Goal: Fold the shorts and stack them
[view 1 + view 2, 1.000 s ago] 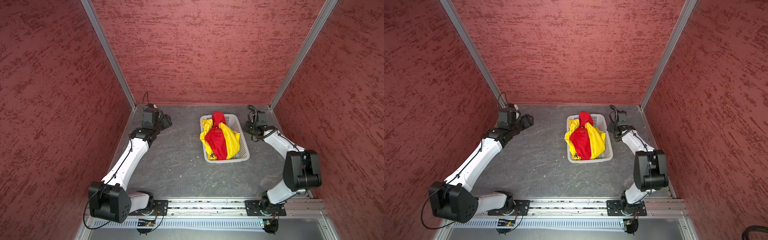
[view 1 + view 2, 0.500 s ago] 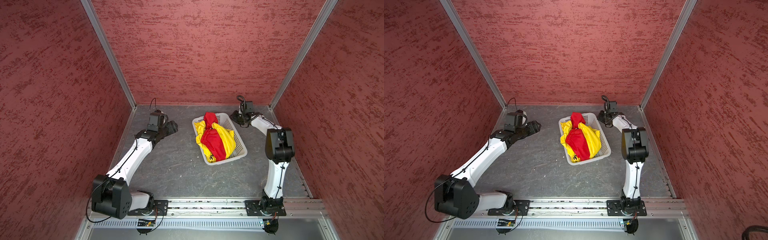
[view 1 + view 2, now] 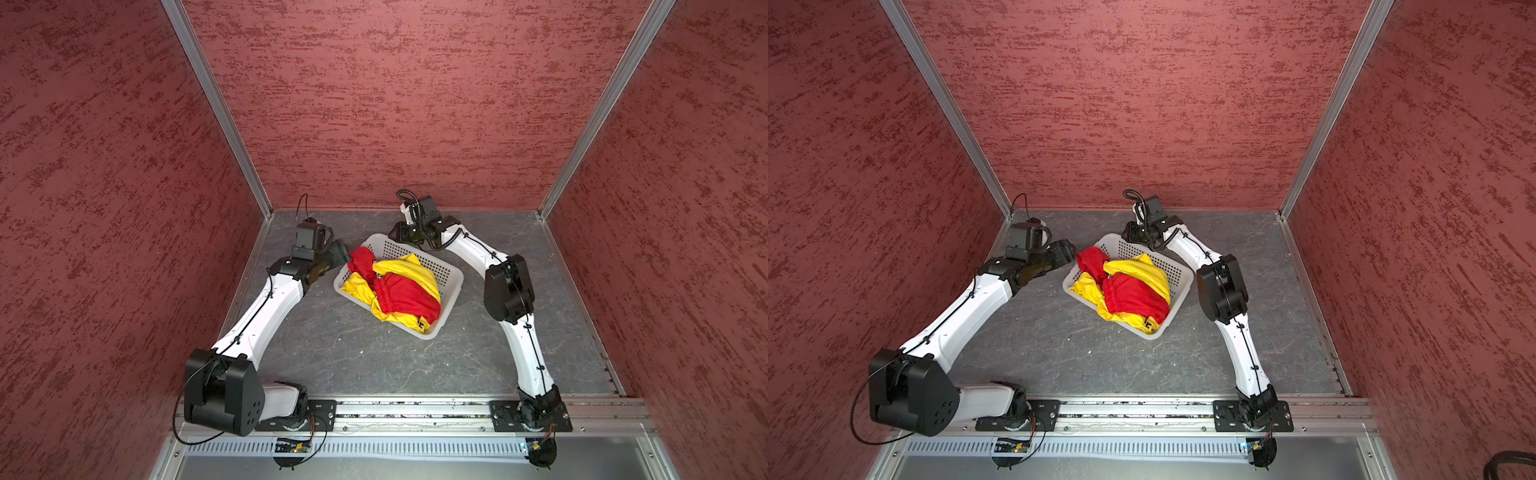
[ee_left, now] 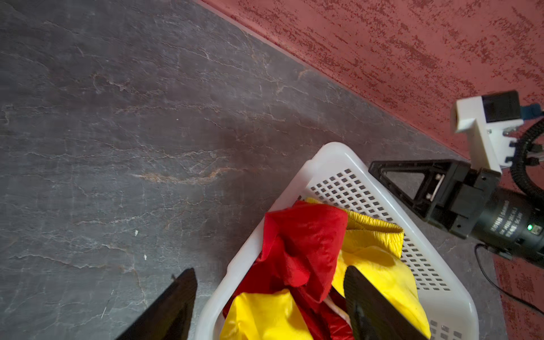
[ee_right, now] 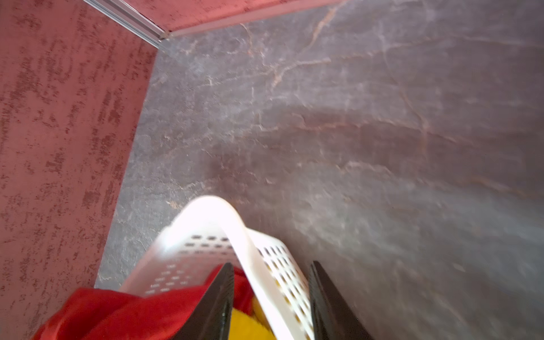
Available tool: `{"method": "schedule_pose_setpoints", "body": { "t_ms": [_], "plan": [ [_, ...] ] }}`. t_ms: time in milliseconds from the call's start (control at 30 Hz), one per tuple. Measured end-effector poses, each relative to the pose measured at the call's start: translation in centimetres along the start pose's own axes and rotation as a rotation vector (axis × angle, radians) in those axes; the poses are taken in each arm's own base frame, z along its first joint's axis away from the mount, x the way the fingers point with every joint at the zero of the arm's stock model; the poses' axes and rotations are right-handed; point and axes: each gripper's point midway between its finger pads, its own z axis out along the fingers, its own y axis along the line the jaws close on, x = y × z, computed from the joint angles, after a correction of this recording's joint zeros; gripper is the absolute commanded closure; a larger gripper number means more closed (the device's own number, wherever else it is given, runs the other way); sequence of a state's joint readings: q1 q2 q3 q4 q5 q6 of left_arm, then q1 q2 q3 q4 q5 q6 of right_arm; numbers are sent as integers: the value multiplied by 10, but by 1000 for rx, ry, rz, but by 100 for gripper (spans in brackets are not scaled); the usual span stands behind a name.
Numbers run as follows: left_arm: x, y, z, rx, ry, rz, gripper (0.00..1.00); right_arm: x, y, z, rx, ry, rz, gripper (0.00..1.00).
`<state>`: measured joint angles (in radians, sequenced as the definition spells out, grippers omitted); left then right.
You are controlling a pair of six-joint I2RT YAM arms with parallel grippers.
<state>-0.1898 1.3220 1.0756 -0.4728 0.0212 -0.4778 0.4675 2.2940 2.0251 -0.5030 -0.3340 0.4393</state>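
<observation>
We see a white perforated basket (image 3: 415, 254) holding both pairs in a tangle, the red shorts (image 3: 409, 297) crumpled over the yellow shorts (image 3: 409, 266), neither folded. On the left gripper (image 4: 269, 269) the jaws stand wide and grip nothing, one finger over the bare counter (image 4: 117, 117), the other above yellow fabric inside the basket. On the right gripper (image 5: 271, 263) the jaws are partly open astride the basket's far rim. Mottled red walls (image 3: 374, 104) enclose the dark grey, stone-patterned counter.

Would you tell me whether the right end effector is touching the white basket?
Cannot tell. The right wrist view shows the right end effector open astride the basket wall, but blur hides any gap at the outer finger.
</observation>
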Motion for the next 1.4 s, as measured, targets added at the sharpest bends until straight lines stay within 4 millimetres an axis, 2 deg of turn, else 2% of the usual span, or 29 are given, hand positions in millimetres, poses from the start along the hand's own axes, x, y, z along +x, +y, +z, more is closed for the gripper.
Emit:
{"method": "schedule_pose_setpoints", "body": {
  "t_ms": [67, 133, 267, 367, 433, 500, 667, 767, 900, 1033, 1100, 1200, 1300, 1400],
  "plan": [
    [0, 1, -1, 5, -4, -2, 19, -2, -8, -28, 56, -31, -6, 49],
    [3, 1, 0, 16, -1, -3, 15, -8, -13, -67, 115, -94, -18, 46],
    [11, 7, 1, 18, 11, -6, 8, -16, -7, -178, 195, -306, -32, 44],
    [14, 14, 1, 8, 10, -15, 5, 1, -2, -242, 200, -428, -17, 45],
    [12, 17, 0, 8, 4, -26, 5, 25, -7, -259, 197, -452, 8, 44],
    [11, 22, 0, 6, -3, -42, 6, 58, -23, -258, 208, -425, 48, 43],
    [17, 35, 6, -7, 9, -80, 11, 154, -74, -238, 297, -247, 173, 38],
    [29, 41, 16, -15, 47, -99, 15, 181, -81, -242, 295, -210, 234, 36],
    [49, 47, 36, -20, 118, -125, 21, 196, -73, -235, 195, -218, 317, 36],
    [63, 48, 51, -17, 172, -147, 25, 220, -76, -205, 140, -150, 395, 36],
    [66, 44, 53, -7, 181, -153, 26, 224, -74, -191, 124, -118, 412, 40],
    [67, 33, 54, 26, 180, -154, 28, 216, -67, -171, 88, -101, 417, 51],
    [68, 26, 57, 46, 179, -158, 29, 199, -62, -151, 75, -97, 406, 73],
    [67, 29, 62, 32, 175, -173, 33, 177, -70, -136, 117, -107, 406, 81]
  ]
}}
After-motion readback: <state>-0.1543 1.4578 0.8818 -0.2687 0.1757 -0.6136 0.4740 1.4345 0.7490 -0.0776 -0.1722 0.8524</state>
